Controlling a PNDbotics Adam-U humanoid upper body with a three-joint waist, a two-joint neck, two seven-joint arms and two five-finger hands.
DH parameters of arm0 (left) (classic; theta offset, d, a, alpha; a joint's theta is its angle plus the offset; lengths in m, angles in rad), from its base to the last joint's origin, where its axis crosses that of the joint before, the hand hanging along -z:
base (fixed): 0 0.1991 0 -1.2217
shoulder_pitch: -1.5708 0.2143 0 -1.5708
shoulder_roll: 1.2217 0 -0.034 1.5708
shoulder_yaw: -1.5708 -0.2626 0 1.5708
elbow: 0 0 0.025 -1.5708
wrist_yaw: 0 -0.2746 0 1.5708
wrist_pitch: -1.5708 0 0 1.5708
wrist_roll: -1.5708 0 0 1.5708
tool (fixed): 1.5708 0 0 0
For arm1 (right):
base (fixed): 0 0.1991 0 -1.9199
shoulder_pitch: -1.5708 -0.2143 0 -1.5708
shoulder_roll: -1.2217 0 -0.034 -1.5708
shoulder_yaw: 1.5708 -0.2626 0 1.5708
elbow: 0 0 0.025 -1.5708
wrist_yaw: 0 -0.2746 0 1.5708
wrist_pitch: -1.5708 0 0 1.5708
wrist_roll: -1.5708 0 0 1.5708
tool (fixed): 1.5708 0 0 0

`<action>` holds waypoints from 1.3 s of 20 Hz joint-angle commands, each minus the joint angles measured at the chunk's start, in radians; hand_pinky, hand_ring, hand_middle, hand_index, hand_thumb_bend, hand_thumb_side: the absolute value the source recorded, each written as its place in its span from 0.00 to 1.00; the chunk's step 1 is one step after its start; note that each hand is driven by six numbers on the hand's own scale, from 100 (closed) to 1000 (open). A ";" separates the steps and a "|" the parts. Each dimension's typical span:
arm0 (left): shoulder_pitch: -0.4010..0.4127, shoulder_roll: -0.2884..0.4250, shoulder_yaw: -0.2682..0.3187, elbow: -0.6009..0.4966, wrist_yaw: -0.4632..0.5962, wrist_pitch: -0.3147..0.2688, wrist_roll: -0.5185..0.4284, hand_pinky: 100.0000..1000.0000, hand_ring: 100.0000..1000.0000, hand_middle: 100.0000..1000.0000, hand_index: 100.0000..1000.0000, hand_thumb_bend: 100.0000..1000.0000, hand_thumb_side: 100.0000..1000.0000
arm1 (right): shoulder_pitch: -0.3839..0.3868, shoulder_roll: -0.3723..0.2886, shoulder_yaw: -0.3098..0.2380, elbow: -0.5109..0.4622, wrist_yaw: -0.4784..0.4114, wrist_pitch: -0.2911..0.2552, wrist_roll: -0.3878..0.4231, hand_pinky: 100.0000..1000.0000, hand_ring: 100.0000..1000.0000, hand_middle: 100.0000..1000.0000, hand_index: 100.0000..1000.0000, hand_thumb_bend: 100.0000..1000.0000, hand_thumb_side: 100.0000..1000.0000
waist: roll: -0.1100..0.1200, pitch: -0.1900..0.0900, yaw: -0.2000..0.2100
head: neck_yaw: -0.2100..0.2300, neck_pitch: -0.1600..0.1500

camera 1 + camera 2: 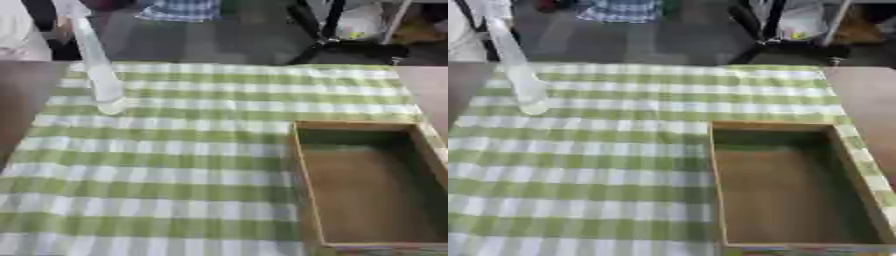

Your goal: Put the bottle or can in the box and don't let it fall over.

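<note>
Item 1: worktop (26,100), brown, showing bare at the left and right edges, otherwise covered.

Item 2: cloth (175,165), green and white checks, spread flat over most of the worktop.

Item 3: box (717,200), wooden, open at the top, brown floor inside, nothing in it. It sits on the cloth at my near right, its near wall at the lower edge of both views.

Item 4: bottle (98,70), clear and long, blurred. It stands on the cloth at my far left with its base down and its upper part leaning away toward the far left corner. It is well apart from the box. Its top runs up to the edge of the view, and a person's hand holds it there.

Item 5: my robot hands. Neither shows in either view, so I cannot tell whether they are wide, narrow or holding anything.

Item 6: floor (675,40) beyond the worktop, dark, with black stand legs (754,25) at the far right.
</note>
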 commanded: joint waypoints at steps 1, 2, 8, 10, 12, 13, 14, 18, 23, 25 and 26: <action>-0.012 0.053 0.004 -0.011 -0.003 -0.003 -0.006 0.98 0.94 0.91 1.00 1.00 0.07 | -0.004 -0.038 -0.005 -0.018 -0.010 0.009 -0.002 0.89 1.00 1.00 1.00 0.00 0.55 | 0.001 -0.011 -0.002 | 0.001 -0.009; -0.013 0.053 0.003 -0.011 -0.004 -0.003 -0.007 0.98 0.94 0.91 1.00 1.00 0.07 | -0.003 -0.041 -0.007 -0.018 -0.012 0.014 -0.006 0.89 1.00 1.00 1.00 0.00 0.55 | 0.001 -0.011 -0.002 | 0.001 -0.008; -0.017 0.053 0.001 -0.012 -0.008 -0.006 -0.014 0.98 0.94 0.92 1.00 1.00 0.07 | 0.005 -0.067 -0.025 -0.004 -0.030 0.064 -0.036 0.89 1.00 1.00 1.00 0.00 0.55 | -0.003 -0.012 0.000 | 0.001 -0.004; -0.018 0.053 0.000 -0.012 -0.010 -0.007 -0.017 0.98 0.94 0.92 1.00 1.00 0.07 | 0.005 -0.069 -0.030 0.006 -0.037 0.067 -0.036 0.89 1.00 1.00 1.00 0.00 0.55 | -0.004 -0.012 0.000 | 0.003 -0.003; -0.019 0.054 -0.001 -0.012 -0.015 -0.008 -0.021 0.98 0.94 0.92 1.00 1.00 0.07 | 0.007 -0.069 -0.032 0.011 -0.040 0.066 -0.033 0.89 1.00 1.00 1.00 0.00 0.55 | -0.005 -0.012 -0.001 | 0.007 -0.004; -0.021 0.054 -0.003 -0.010 -0.019 -0.008 -0.023 0.98 0.94 0.92 1.00 1.00 0.06 | 0.008 -0.068 -0.032 0.011 -0.041 0.065 -0.032 0.89 1.00 1.00 1.00 0.00 0.55 | -0.005 -0.011 -0.002 | 0.009 -0.004; -0.024 0.054 -0.006 -0.008 -0.023 -0.008 -0.027 0.98 0.94 0.92 1.00 1.00 0.07 | 0.008 -0.067 -0.032 0.011 -0.042 0.065 -0.031 0.89 1.00 1.00 1.00 0.00 0.55 | -0.005 -0.011 -0.003 | 0.010 -0.004; -0.055 0.055 -0.025 0.015 -0.042 -0.007 -0.048 0.98 0.94 0.93 1.00 1.00 0.07 | 0.007 -0.066 -0.030 0.012 -0.045 0.066 -0.027 0.89 1.00 1.00 1.00 0.00 0.55 | -0.007 -0.011 -0.007 | 0.014 -0.007; -0.110 0.057 -0.061 0.057 -0.070 -0.015 -0.091 0.98 0.94 0.93 1.00 1.00 0.07 | 0.003 -0.063 -0.026 0.013 -0.047 0.069 -0.021 0.89 1.00 1.00 1.00 0.00 0.55 | -0.008 -0.010 -0.015 | 0.019 -0.012; -0.131 0.056 -0.075 0.079 -0.085 -0.020 -0.104 0.98 0.94 0.93 1.00 1.00 0.07 | 0.002 -0.062 -0.025 0.015 -0.049 0.070 -0.018 0.89 1.00 1.00 1.00 0.00 0.56 | -0.009 -0.010 -0.018 | 0.020 -0.015; -0.143 0.055 -0.081 0.090 -0.091 -0.022 -0.110 0.98 0.94 0.93 1.00 1.00 0.07 | 0.001 -0.062 -0.024 0.015 -0.049 0.071 -0.017 0.90 1.00 1.00 1.00 0.00 0.56 | -0.009 -0.009 -0.019 | 0.021 -0.015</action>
